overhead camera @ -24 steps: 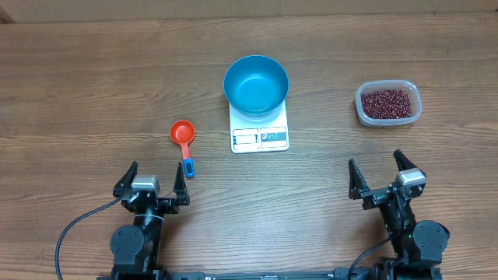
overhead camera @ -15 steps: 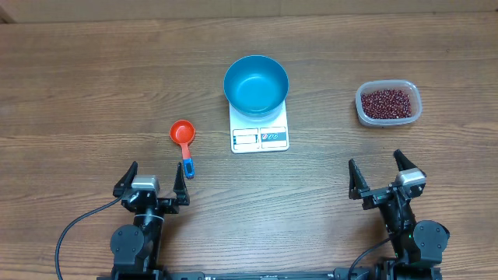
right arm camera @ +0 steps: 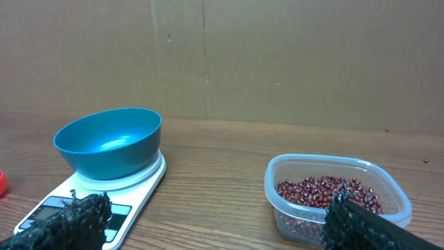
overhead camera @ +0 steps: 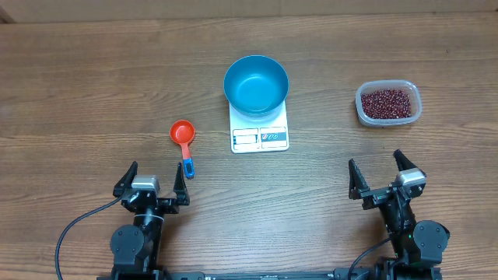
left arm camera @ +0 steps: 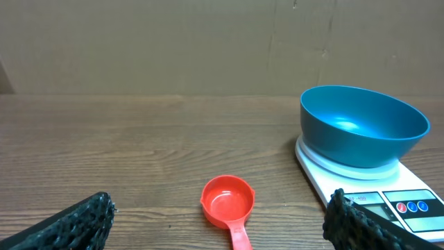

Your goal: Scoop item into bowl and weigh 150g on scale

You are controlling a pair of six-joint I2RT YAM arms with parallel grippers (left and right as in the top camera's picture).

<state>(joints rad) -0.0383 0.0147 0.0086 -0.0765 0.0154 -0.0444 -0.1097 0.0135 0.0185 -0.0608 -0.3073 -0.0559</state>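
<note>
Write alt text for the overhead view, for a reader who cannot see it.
An empty blue bowl sits on a white scale on a wooden table. A red scoop lies to its left and a clear tub of dark red beans to its right. At the bottom, the left end effector and right end effector are open and empty.

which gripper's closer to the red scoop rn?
Left. The left gripper sits just robot-side of the red scoop; the right gripper is far off past the scale, near the clear tub.
</note>
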